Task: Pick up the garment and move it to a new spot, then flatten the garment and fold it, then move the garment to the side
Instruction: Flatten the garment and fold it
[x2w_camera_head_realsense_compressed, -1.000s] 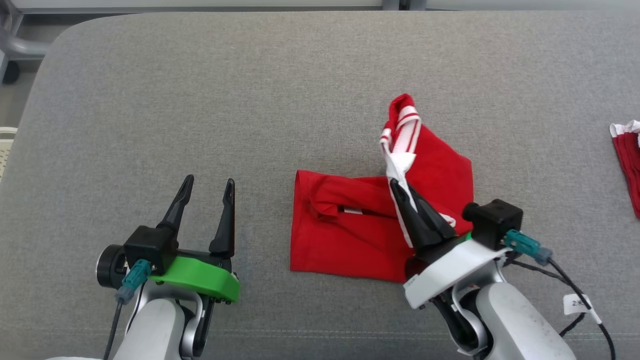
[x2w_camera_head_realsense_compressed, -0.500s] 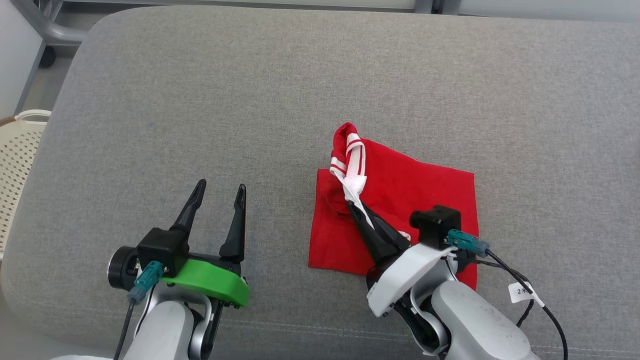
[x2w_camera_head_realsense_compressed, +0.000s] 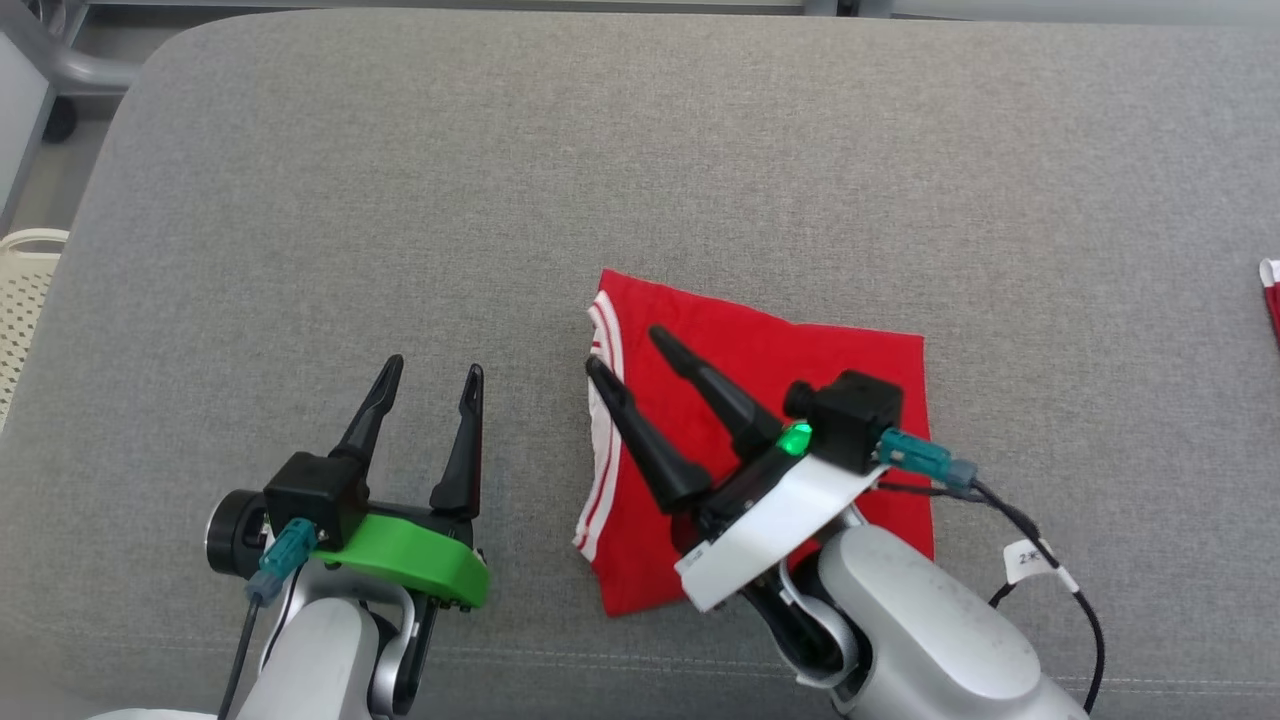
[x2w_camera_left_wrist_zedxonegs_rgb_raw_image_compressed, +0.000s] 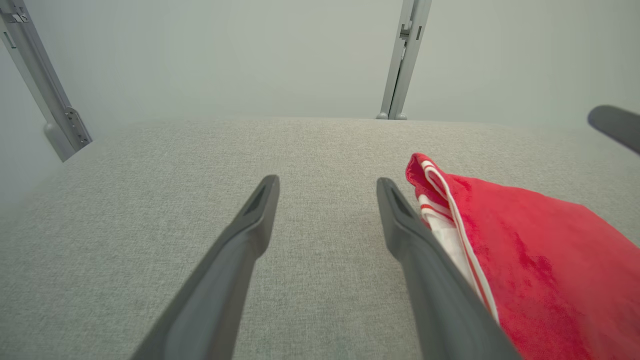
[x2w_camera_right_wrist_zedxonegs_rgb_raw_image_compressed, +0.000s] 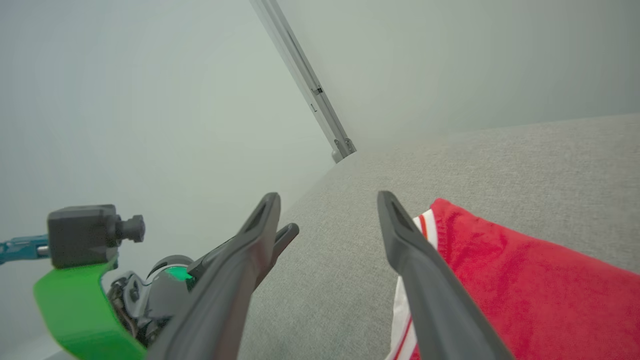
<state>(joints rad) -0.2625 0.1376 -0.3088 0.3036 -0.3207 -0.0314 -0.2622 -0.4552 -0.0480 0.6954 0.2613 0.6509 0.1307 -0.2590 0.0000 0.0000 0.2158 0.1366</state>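
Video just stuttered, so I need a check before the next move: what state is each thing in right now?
red garment, folded, lying on the grey cushion, not gripped
left pincer, open, empty, beside the garment
right pincer, open, empty, over the garment's striped edge
basket, cut off by the frame, contents hidden
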